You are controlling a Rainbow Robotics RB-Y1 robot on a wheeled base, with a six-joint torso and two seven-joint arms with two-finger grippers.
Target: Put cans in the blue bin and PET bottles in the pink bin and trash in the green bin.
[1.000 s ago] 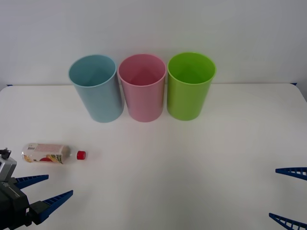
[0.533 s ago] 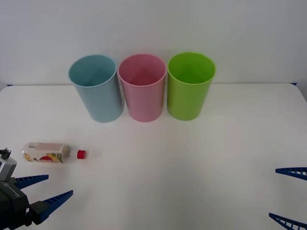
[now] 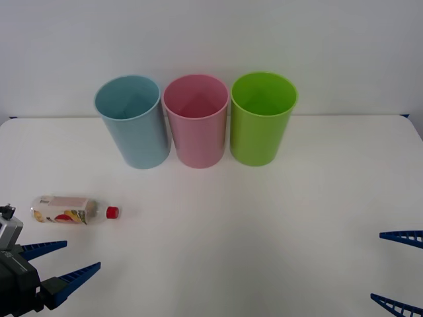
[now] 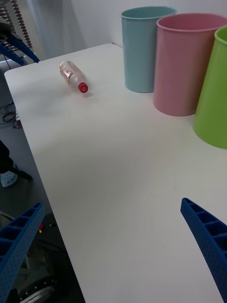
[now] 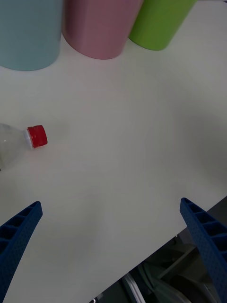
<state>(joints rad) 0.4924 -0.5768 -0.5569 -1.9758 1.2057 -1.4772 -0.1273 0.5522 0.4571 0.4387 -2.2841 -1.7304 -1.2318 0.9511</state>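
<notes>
PET bottle point(image 5: 14, 144) body cut off at left wrist view's edge

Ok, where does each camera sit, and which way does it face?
Front: above the arms, looking down at the light-blue plastic bin, pale-pink plastic bin, lime-green plastic bin; open left tool and right tool at the near corners.
Right wrist: across the white table toward the clear red-capped plastic bottle; own fingers.
Left wrist: down at the bottle's cap; own fingers.
All share bottle and bins.
</notes>
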